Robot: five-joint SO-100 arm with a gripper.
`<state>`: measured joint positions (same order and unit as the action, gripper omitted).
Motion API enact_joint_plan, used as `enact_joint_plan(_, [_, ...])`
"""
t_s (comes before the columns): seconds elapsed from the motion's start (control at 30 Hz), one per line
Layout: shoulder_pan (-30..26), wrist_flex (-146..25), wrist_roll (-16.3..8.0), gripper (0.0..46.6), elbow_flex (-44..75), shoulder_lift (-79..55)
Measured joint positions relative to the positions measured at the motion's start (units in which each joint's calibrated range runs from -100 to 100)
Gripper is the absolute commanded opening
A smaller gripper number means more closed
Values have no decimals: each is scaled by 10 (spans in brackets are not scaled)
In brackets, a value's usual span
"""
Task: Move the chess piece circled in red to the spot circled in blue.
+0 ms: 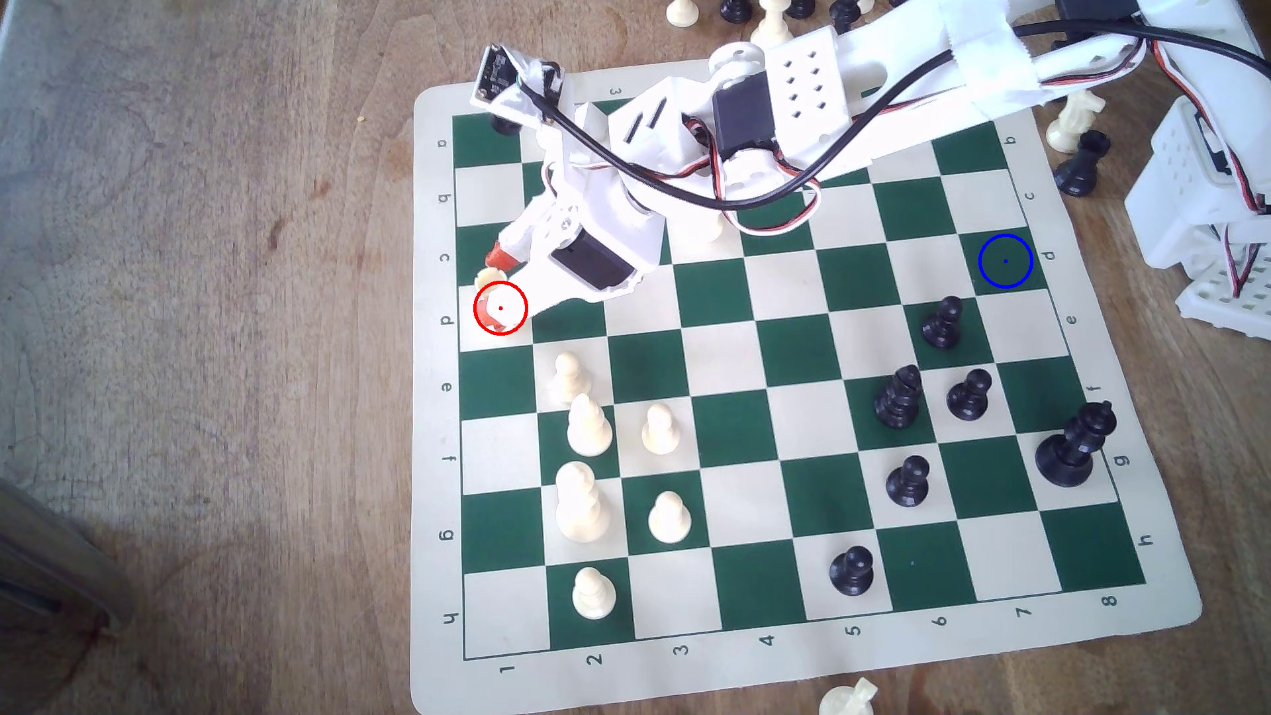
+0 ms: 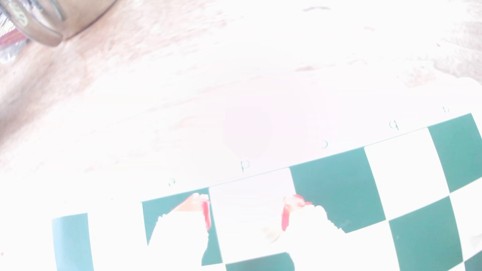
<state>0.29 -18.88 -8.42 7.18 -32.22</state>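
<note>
The cream-white rook (image 1: 491, 280) stands at the board's edge column on the exterior view's left, by the red ring drawn on the cream square of row d, with its notched top showing just above that ring. The tool (image 1: 496, 285) is down around it: one red-padded fingertip (image 1: 496, 257) sits on the far side of the rook and another red pad shows inside the ring on the near side, so the piece lies between the two fingers. In the washed-out wrist view the tool (image 2: 245, 213) has its red pads spread to the two edges of the cream square, with a faint cream shape (image 2: 271, 233) low between them; whether the pads press on the rook I cannot tell. The blue-ringed dark green square (image 1: 1005, 260) lies well apart, near the board's edge on the exterior view's right, and is bare. Cream pawns (image 1: 588, 426) and black pieces (image 1: 897, 397) stand on the nearer rows of the chessboard (image 1: 791, 653), which lies on a wooden tabletop (image 1: 206, 275).
</note>
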Motion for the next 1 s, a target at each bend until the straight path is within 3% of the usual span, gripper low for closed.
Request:
enact_joint_plan(0.1, [0, 0, 0, 128, 0, 0])
enact_joint_plan(0.13, [0, 0, 0, 80, 0, 0])
enact_joint_plan(0.23, [0, 0, -2, 4, 0, 0])
enact_joint_plan(0.73, [0, -7, 1, 3, 0, 0])
enact_joint_plan(1.0, [1, -33, -18, 3, 26, 0])
